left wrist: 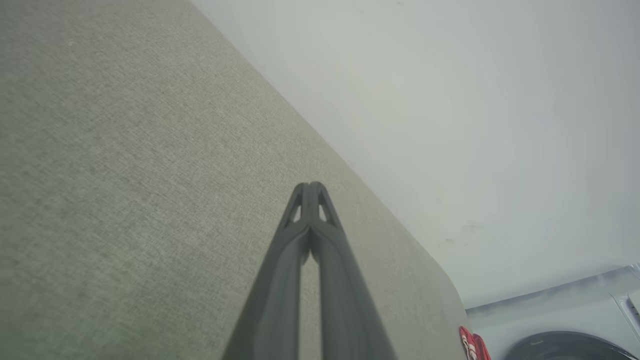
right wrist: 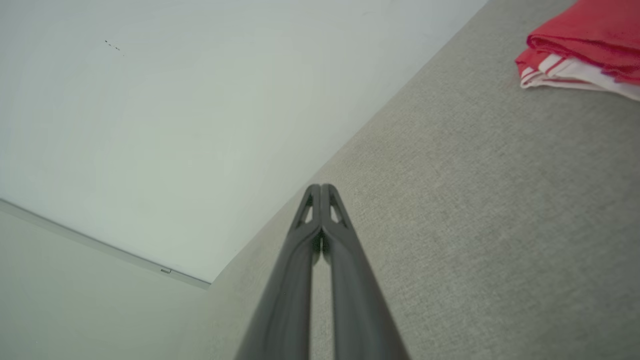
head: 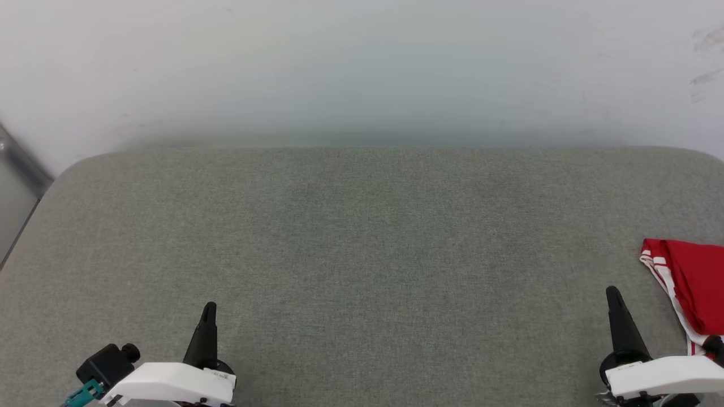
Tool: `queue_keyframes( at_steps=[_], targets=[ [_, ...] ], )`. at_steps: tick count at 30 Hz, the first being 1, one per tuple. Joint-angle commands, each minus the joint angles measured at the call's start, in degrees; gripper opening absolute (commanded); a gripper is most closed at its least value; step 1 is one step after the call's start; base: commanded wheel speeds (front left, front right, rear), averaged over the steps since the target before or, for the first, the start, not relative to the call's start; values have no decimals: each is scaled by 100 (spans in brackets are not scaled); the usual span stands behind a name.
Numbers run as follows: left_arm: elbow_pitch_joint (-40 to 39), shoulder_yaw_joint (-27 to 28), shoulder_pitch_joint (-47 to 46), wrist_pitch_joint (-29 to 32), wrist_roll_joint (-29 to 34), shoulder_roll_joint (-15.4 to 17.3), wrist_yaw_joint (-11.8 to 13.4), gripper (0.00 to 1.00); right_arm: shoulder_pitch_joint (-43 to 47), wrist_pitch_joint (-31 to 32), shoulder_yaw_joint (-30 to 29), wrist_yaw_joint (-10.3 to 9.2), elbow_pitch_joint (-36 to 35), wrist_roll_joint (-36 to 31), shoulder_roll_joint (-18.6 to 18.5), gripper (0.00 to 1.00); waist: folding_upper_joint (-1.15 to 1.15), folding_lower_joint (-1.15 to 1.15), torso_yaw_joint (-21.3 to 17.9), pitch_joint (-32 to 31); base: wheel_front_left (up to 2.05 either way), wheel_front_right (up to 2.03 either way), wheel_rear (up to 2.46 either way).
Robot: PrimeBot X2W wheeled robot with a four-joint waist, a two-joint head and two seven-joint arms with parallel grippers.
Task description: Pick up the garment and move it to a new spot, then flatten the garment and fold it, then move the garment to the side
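Note:
The red garment [head: 693, 282] lies folded at the far right edge of the grey fabric table [head: 362, 237], its white striped trim facing left. In the right wrist view the garment [right wrist: 585, 45] sits at the upper right, well apart from my right gripper [right wrist: 320, 189], whose fingers are pressed together with nothing between them. In the head view my right gripper [head: 612, 294] stands at the lower right, just left of the garment. My left gripper [head: 209, 308] is at the lower left, shut and empty. A sliver of the garment [left wrist: 472, 345] appears far off in the left wrist view, beyond my left gripper [left wrist: 310, 186].
A pale wall [head: 362, 68] rises behind the table's far edge. A metal strip [head: 20, 161] runs down at the far left. A white appliance with a dark round door [left wrist: 565, 345] stands past the table's end in the left wrist view.

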Motion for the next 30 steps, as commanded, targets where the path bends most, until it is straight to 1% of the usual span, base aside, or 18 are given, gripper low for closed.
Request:
queue_keyframes(
  at_steps=[1,30],
  targets=[
    [-27,35,-174,63,-255,36,-49,0,-204,55,-20,0,-25,249,8,0,0,0,-7,3,0,0,0],
    [179,261,-433,535,-2136,32,-287,0,-478,521,-60,-1,197,2049,14,0,0,0,-92,42,0,0,0]
  ],
)
